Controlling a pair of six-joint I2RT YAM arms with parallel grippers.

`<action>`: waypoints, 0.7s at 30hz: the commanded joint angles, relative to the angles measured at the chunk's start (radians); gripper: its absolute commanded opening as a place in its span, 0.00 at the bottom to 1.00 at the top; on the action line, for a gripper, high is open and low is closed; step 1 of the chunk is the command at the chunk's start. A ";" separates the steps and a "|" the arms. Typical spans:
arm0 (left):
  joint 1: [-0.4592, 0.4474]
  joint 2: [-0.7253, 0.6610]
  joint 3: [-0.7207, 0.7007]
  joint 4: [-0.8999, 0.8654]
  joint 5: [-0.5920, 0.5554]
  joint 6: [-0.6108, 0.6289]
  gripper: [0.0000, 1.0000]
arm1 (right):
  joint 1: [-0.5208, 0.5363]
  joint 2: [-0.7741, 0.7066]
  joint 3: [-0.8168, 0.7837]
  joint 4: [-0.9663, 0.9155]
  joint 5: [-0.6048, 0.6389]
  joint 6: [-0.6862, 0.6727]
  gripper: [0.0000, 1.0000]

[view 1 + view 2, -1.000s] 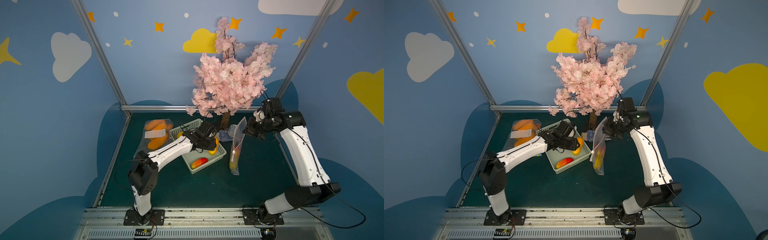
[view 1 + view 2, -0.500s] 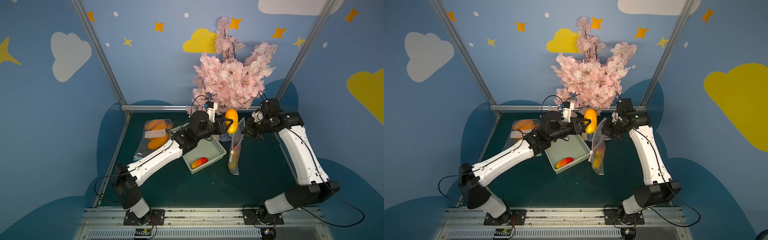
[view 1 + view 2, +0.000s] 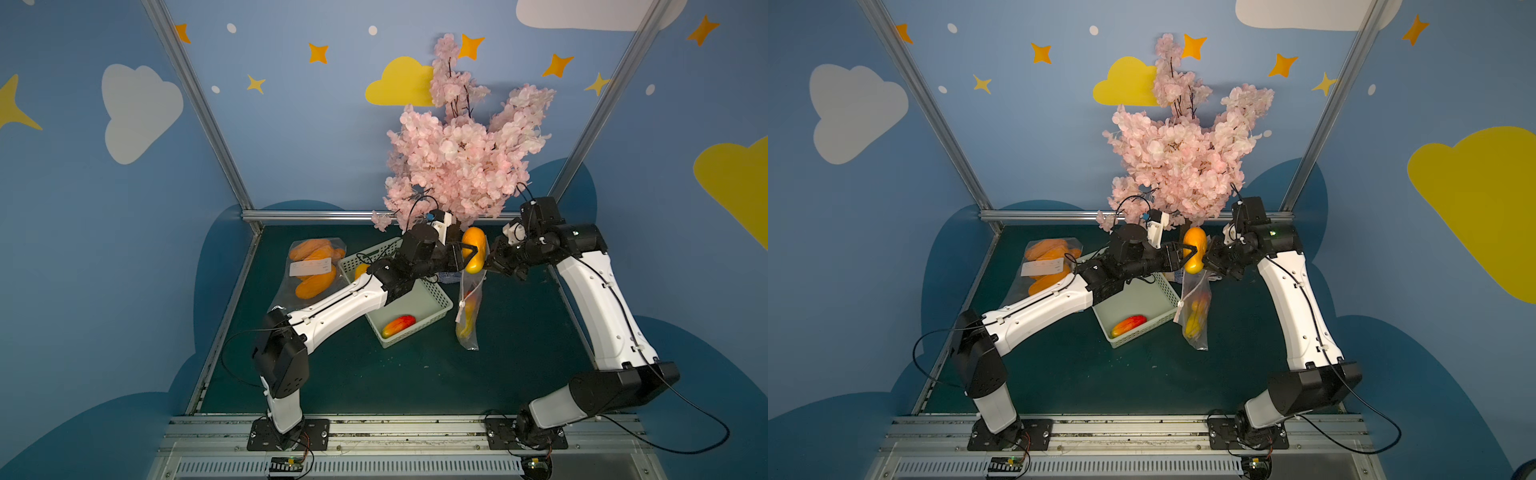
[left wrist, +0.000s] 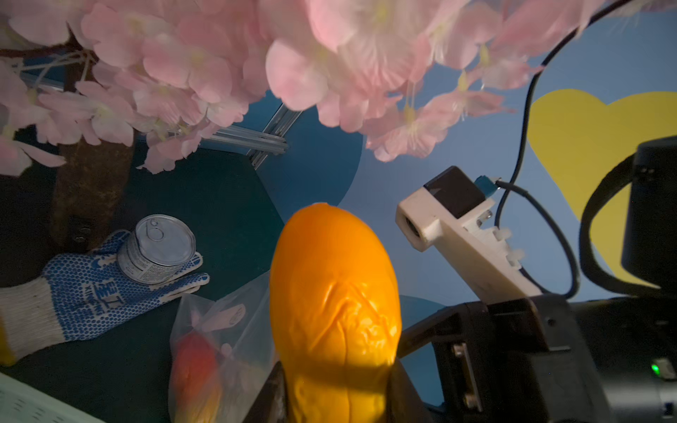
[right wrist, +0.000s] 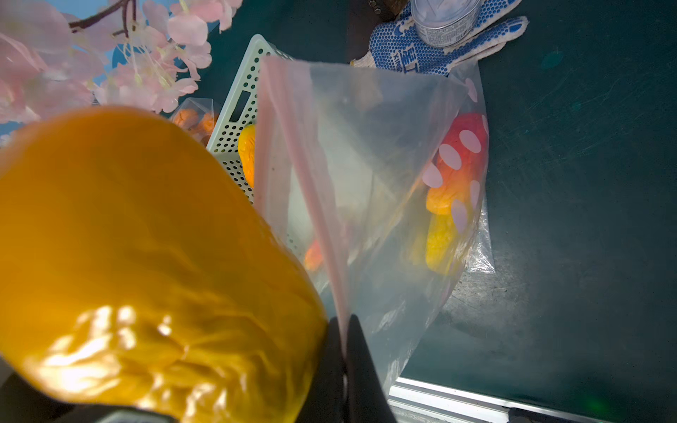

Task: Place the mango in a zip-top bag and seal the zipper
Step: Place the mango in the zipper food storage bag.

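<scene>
Mango (image 4: 333,304) fills mid-frame, orange and wrinkled, pinched at one end btw the L gripper (image 4: 333,393) jaws. Just beside it is the clear bag (image 4: 223,329), mouth slack, w/ a red-yellow fruit (image 4: 194,366) inside. Further off on the green mat (image 4: 219,197) there's a blue-dotted glove (image 4: 91,296), w/ a can (image 4: 157,249) sitting on its fingers, next to the trunk (image 4: 91,183). Pink blossoms (image 4: 219,55) crowd in beyond. R arm (image 4: 549,348) is close alongside the mango, white cam mount (image 4: 458,234) on it.

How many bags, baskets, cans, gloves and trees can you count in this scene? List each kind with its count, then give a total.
zip-top bags: 2
basket: 1
tin can: 1
work glove: 1
blossom tree: 1
Total: 6
</scene>
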 commanded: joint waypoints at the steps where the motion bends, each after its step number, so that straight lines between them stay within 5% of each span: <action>1: -0.019 -0.007 0.012 -0.150 -0.054 0.147 0.28 | 0.004 -0.005 0.040 -0.001 -0.013 -0.005 0.00; 8: -0.051 -0.011 0.023 -0.247 -0.107 0.230 0.30 | 0.003 0.002 0.057 -0.009 -0.008 -0.004 0.00; 14: -0.073 -0.037 0.087 -0.357 -0.117 0.262 0.66 | 0.004 0.001 0.052 -0.012 0.000 -0.005 0.00; 21: -0.058 -0.149 0.019 -0.469 -0.200 0.272 0.76 | 0.006 -0.008 0.021 0.009 0.001 0.001 0.00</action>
